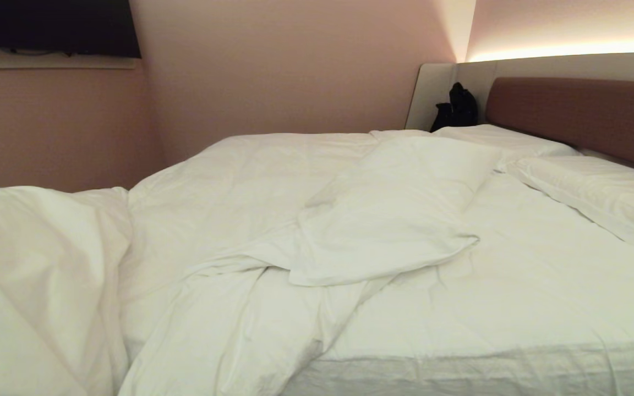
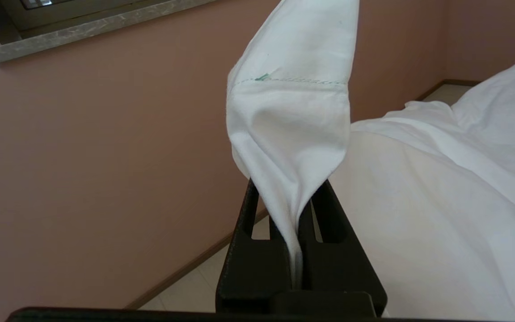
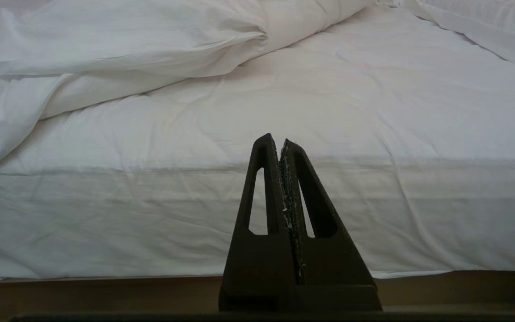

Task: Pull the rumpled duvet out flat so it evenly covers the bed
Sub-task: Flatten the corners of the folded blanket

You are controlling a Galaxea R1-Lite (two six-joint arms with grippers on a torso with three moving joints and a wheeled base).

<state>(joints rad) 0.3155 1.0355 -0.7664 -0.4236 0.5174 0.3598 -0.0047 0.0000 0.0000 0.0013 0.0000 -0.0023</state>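
hidden: mattress of the bed beneath the rumpled duvet | cut off: duvet at the head view's left and bottom edges; headboard at its right edge | unclear: dark object beside the headboard

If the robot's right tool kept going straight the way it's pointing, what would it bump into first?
Probably the white-sheeted side of the bed. The right tool, shut and empty, points at it, just below the top edge, with nothing visible between. Depth is hard to judge.
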